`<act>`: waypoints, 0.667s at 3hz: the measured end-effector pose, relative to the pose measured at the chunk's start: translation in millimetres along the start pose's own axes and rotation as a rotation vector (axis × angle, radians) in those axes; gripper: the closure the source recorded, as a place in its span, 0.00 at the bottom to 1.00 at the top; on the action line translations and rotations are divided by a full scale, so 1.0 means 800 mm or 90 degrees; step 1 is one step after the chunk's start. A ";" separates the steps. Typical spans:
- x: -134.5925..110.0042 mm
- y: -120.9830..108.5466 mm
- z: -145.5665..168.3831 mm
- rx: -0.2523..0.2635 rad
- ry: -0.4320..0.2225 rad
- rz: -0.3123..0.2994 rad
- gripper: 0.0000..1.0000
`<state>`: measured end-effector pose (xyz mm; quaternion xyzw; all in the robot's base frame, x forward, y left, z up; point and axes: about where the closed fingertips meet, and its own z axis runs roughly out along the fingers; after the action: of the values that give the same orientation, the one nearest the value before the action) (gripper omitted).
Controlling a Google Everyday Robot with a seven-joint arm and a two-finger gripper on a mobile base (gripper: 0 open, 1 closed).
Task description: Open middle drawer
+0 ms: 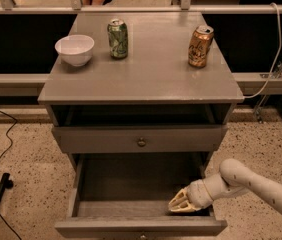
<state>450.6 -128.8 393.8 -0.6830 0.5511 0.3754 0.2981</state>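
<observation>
Grey bench point(151, 79), a cabinet of drawers with a flat top, stands on a speckled floor point(21, 174). On the top sit a white bowl point(74, 49) at the back left, a green can point(117, 39) just to its right, and a gold can point(200, 46) well apart at the back right, all upright.

Below the top the upper drawer point(96, 140) sits a little way out, with a dark gap above its front and a small round knob point(141, 142) at its centre.

The middle drawer point(126, 181) lies under it, pulled far out toward the camera. Its plain grey floor and side walls show, and nothing lies inside but the robot's own parts. Its front panel runs along the bottom edge of the view, with its own knob point(142, 236) half cut off there.

The gripper point(175, 205) is inside this drawer, low in the front right corner, just behind the front panel and beside the right wall. Its yellowish fingers point(181, 200) are drawn together, tips pointing left, with nothing seen between them. Whether they touch the drawer floor I cannot tell.

The pale arm point(251, 181) comes in from the lower right, over the drawer's right wall, and bends down to the gripper.

A dark cable point(1, 144) trails over the floor at the left
</observation>
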 end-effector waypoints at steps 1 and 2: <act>-0.035 0.005 -0.038 0.041 -0.003 -0.043 1.00; -0.070 0.019 -0.084 0.090 0.029 -0.076 1.00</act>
<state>442.3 -157.6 477.1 -0.7003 0.5411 0.3013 0.3549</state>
